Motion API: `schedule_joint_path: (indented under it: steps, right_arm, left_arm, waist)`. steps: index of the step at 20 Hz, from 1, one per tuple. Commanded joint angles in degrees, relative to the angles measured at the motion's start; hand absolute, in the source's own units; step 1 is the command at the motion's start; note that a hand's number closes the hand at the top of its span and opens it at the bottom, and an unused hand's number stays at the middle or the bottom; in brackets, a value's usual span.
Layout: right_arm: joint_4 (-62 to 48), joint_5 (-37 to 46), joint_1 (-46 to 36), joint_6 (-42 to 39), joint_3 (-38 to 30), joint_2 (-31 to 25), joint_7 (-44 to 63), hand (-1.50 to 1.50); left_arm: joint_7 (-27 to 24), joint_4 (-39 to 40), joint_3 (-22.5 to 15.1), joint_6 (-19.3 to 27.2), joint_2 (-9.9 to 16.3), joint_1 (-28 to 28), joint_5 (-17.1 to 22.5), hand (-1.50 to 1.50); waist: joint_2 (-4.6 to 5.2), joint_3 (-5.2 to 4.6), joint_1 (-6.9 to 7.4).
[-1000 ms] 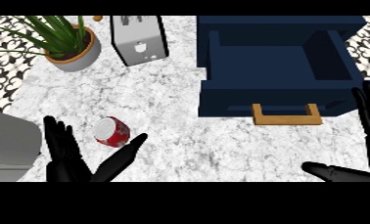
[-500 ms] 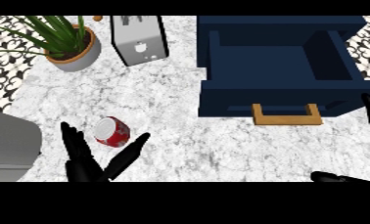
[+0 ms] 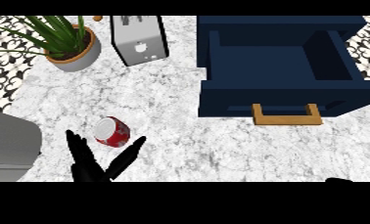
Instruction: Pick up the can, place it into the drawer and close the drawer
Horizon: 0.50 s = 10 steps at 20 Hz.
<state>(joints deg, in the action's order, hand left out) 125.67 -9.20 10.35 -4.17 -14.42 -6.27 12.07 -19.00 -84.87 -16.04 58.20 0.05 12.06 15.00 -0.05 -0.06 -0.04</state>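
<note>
The left hand is seen at the lower left of the table, its fingers close together and straight, holding nothing. The can stands upright just ahead of the hand, between the raised fingers and the thumb; whether it is touched cannot be told. Far to the hand's right and ahead, the drawer stands open, its handle facing the robot. The right hand's state cannot be told.

No readable text, labels or numbers anywhere (toaster mark illegible).
</note>
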Motion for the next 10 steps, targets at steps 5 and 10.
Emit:
schedule_joint_path:
  steps: [5,10]
  right_arm:
    - [1.98,1.45,-0.81,0.22,0.09,0.47,2.79,-1.5]
    - [-2.44,4.26,-2.76,-0.1,0.56,1.0,0.2,-1.5]
  left_arm:
    - [-17.85,16.25,3.02,-3.43,-0.04,-6.11,18.54,-1.5]
    - [-20.98,24.86,9.33,-9.9,-0.04,-10.32,21.63,-1.5]
  waist:
    - [0.05,0.0,-0.05]
    - [0.1,0.02,-0.02]
